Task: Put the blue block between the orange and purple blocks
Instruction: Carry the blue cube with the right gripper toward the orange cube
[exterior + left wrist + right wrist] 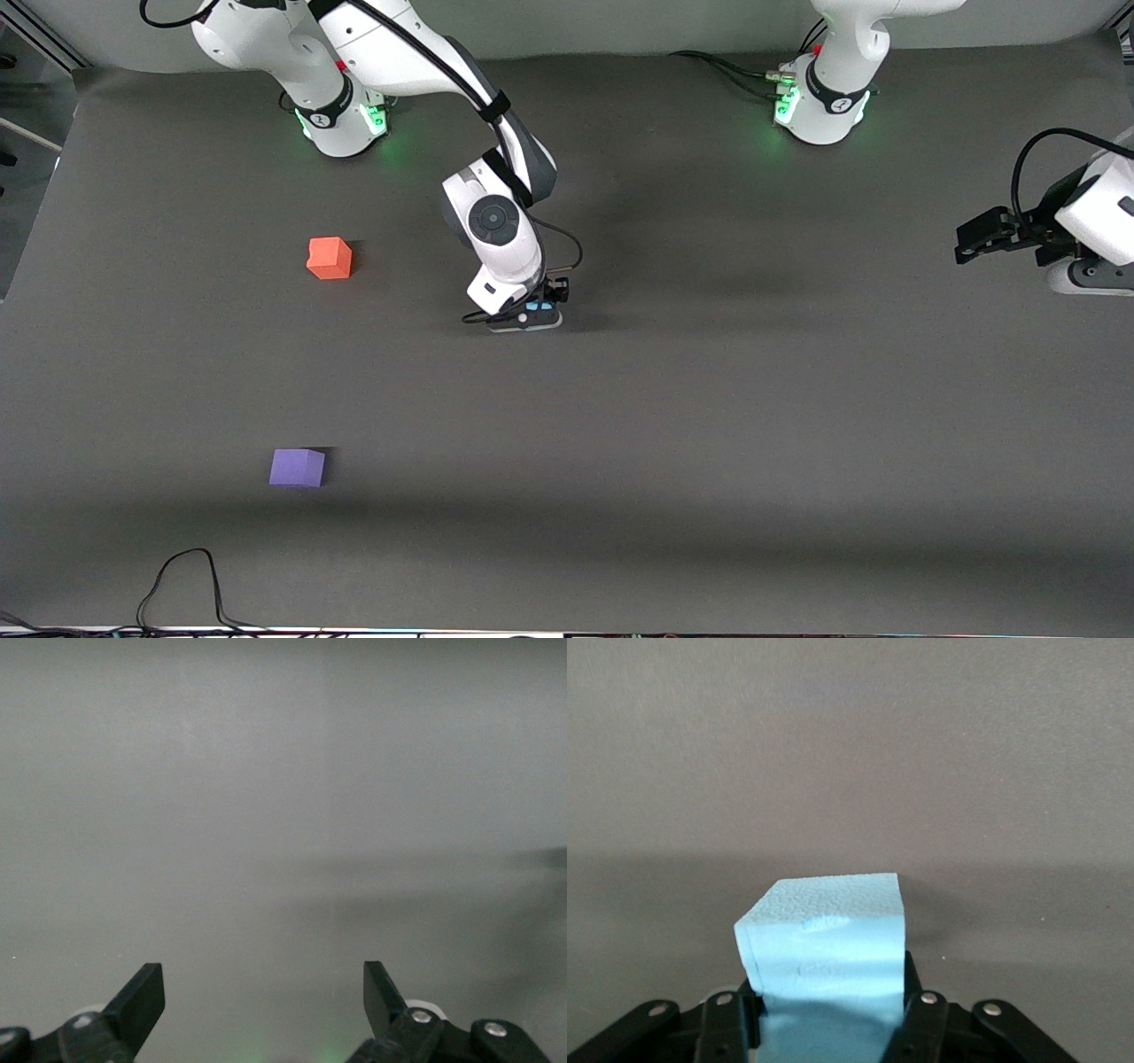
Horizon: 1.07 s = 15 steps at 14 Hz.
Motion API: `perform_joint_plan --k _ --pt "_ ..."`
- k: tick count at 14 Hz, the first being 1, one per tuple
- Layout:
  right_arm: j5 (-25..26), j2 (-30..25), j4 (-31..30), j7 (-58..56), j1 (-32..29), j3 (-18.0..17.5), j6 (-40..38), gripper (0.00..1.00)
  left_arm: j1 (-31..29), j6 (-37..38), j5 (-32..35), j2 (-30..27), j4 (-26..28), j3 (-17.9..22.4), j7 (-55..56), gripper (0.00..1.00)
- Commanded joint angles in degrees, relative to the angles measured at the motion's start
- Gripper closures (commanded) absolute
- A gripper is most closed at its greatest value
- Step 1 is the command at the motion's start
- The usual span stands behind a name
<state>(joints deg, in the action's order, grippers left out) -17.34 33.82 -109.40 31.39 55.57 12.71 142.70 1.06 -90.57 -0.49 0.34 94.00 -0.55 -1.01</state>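
Observation:
My right gripper (534,312) is shut on the blue block (828,948), a light sky-blue cube held between the fingers close over the mat near the table's middle; only slivers of blue (535,307) show in the front view. The orange block (330,258) sits on the mat toward the right arm's end. The purple block (298,467) lies nearer the front camera than the orange one. My left gripper (264,988) is open and empty, waiting at the left arm's end of the table (983,239).
A dark grey mat (709,425) covers the table. A black cable (186,585) loops at the mat's edge nearest the front camera, near the purple block. The arm bases (341,120) stand along the table's edge farthest from the front camera.

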Motion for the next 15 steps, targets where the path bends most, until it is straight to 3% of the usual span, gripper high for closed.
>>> perform_joint_plan --k 1,4,7,10,12,15 --pt "-1.12 -2.34 2.16 2.8 0.42 0.64 -3.45 0.82 0.0 -0.66 0.23 -0.43 0.4 -0.07 -0.75 0.0" --pt "-0.15 -7.35 7.94 2.62 0.15 4.14 -17.05 0.82 -0.09 -0.75 0.14 -0.43 0.4 -0.07 -0.75 0.0" --pt "1.07 -9.73 22.77 2.27 0.07 10.3 -38.83 0.82 -0.18 -0.84 0.14 -0.43 0.49 -0.07 -0.75 0.0" --pt "1.87 -9.91 34.92 1.83 -0.28 14.34 -50.56 0.82 -0.18 -0.75 0.14 -0.43 0.49 -0.07 -0.75 0.0" --pt "1.87 -11.57 37.06 0.0 -0.28 16.46 -53.83 0.82 -0.18 -0.84 0.23 -0.43 0.49 -0.07 -0.75 0.0" --pt "1.96 -14.74 35.05 -7.19 -0.28 21.11 -57.0 0.82 -0.18 -0.84 0.23 -0.43 0.49 -0.07 -0.75 0.0"
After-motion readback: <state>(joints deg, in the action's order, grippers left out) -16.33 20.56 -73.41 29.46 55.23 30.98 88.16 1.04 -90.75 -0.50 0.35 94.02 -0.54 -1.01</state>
